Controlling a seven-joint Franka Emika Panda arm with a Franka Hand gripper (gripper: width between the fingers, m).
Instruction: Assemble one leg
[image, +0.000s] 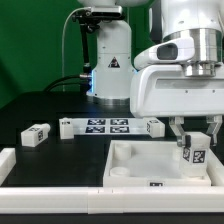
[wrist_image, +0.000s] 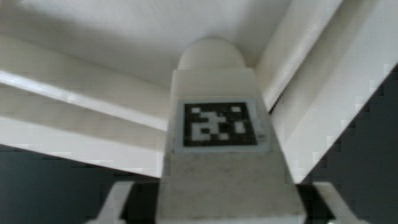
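In the exterior view, your end effector (image: 193, 141) hangs over the corner of the tabletop (image: 135, 163) nearest that view's right, with the leg (image: 193, 150) pinched between its fingers, so it is closed on the leg. The leg stands roughly upright, tag facing the camera, and its lower end sits at the tabletop's raised rim; you cannot tell from here whether it already touches a socket. A second leg (image: 36, 135) lies on the black table (image: 50, 115) toward that view's left, well apart from the work, and the marker board (image: 110, 126) lies behind the tabletop.

In the wrist view, the leg (wrist_image: 219, 130) fills the middle of the picture, its tag square on and its rounded tip pointing away toward the tabletop's white ridges (wrist_image: 89, 95). The finger pads (wrist_image: 121, 200) grip it from both sides near the base.

You appear to be in the insertion step: leg held at a corner of the tabletop, whether or not it is in the socket yet. Once it is in, you would need to twist the leg, let go, turn back and grip it again.
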